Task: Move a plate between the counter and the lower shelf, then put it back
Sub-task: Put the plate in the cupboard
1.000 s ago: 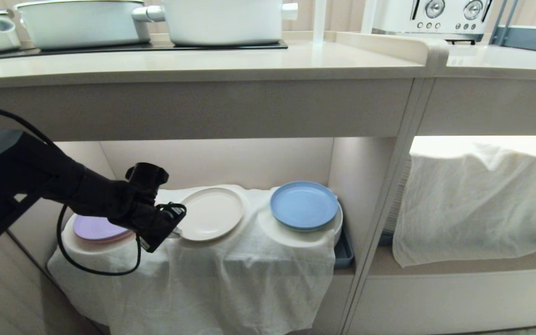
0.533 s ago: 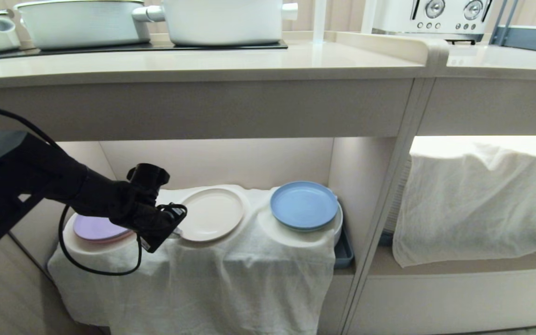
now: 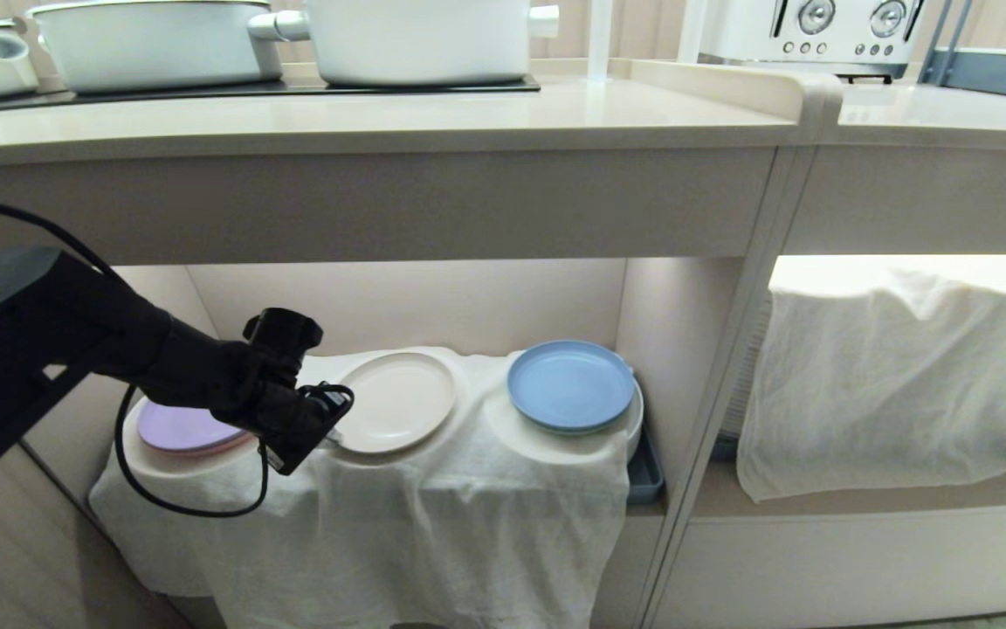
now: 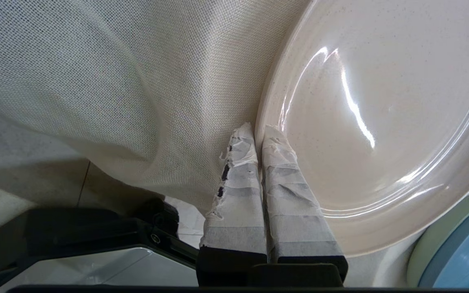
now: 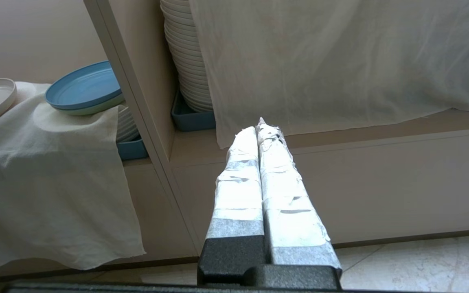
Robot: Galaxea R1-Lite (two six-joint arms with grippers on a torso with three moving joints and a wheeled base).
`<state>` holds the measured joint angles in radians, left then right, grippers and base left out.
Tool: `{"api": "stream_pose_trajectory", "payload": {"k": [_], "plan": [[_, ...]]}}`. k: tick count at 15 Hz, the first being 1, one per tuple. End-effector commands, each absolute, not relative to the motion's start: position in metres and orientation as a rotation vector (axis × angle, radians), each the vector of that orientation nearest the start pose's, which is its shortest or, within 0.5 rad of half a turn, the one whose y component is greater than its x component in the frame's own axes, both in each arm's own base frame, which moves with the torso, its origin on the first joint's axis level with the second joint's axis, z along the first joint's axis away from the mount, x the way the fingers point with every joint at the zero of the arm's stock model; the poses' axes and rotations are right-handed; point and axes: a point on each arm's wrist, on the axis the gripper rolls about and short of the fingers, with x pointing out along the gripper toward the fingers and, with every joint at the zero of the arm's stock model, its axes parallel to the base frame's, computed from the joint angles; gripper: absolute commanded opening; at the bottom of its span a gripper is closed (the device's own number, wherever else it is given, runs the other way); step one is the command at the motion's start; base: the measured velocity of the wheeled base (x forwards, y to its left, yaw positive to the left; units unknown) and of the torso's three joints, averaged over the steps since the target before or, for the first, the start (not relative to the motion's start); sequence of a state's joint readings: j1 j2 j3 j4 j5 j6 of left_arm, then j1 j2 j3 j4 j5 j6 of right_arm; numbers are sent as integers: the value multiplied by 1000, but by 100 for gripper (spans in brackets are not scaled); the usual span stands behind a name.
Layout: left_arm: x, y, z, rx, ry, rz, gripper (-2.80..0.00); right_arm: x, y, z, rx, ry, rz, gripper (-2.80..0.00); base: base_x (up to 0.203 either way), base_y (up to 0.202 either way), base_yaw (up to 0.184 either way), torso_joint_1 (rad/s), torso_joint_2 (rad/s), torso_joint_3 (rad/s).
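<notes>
Here the plate (image 3: 396,400) lies on the middle hump of the cloth (image 3: 433,515) in the lower shelf (image 3: 407,306), and our left gripper (image 4: 259,132) is closed on its near rim. We judge it stiff, smooth and breakable, so the rim is the good place. Overhead the counter (image 3: 363,118) leaves little room.

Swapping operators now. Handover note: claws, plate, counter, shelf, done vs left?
Left claw: shut on the rim of the plate, pinched at its near left edge.
Right claw: shut, holding nothing, parked low outside the cubbies.
Plate: on the middle cloth-covered hump in the lower shelf, between the lilac plate and the blue plate; not clearly lifted.
Counter: no plate on it.
Done: rim gripped.
Left: whichever transfer this grip starts; these views cannot say which leg of the round trip it is.
</notes>
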<state>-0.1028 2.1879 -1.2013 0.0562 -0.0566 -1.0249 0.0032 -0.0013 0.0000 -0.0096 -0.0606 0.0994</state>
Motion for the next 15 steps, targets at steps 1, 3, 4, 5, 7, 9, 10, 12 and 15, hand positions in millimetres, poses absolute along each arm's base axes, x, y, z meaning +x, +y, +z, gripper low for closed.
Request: {"api": "stream_pose_trajectory", "payload": {"k": [1, 3, 4, 5, 7, 9, 10, 12, 15], "plan": [[382, -41, 52, -908, 1018, 405, -280, -23, -1, 76, 100, -12, -58, -280, 0, 0, 0, 0, 0, 0], [382, -41, 53, -910, 1017, 405, -280, -23, -1, 76, 100, -12, -58, -280, 0, 0, 0, 0, 0, 0], [382, -41, 53, -910, 1017, 405, -280, -23, -1, 77, 100, -14, -58, -280, 0, 0, 0, 0, 0, 0], [382, -41, 53, -911, 1017, 406, -280, -23, -1, 76, 100, -12, -58, -280, 0, 0, 0, 0, 0, 0], [382, -41, 53, -912, 1016, 406, 0, -23, -1, 76, 100, -12, -57, -280, 0, 0, 0, 0, 0, 0], [382, -40, 53, -916, 1014, 408, 0, -23, -1, 77, 100, -14, -58, -280, 0, 0, 0, 0, 0, 0], [382, -40, 53, -917, 1013, 408, 0, -23, -1, 77, 100, -13, -58, -280, 0, 0, 0, 0, 0, 0], [382, -40, 54, -919, 1010, 407, 0, -23, -1, 77, 100, -14, -58, -280, 0, 0, 0, 0, 0, 0], [382, -40, 57, -920, 1004, 404, 0, -23, -1, 77, 100, -14, -58, -280, 0, 0, 0, 0, 0, 0]]}}
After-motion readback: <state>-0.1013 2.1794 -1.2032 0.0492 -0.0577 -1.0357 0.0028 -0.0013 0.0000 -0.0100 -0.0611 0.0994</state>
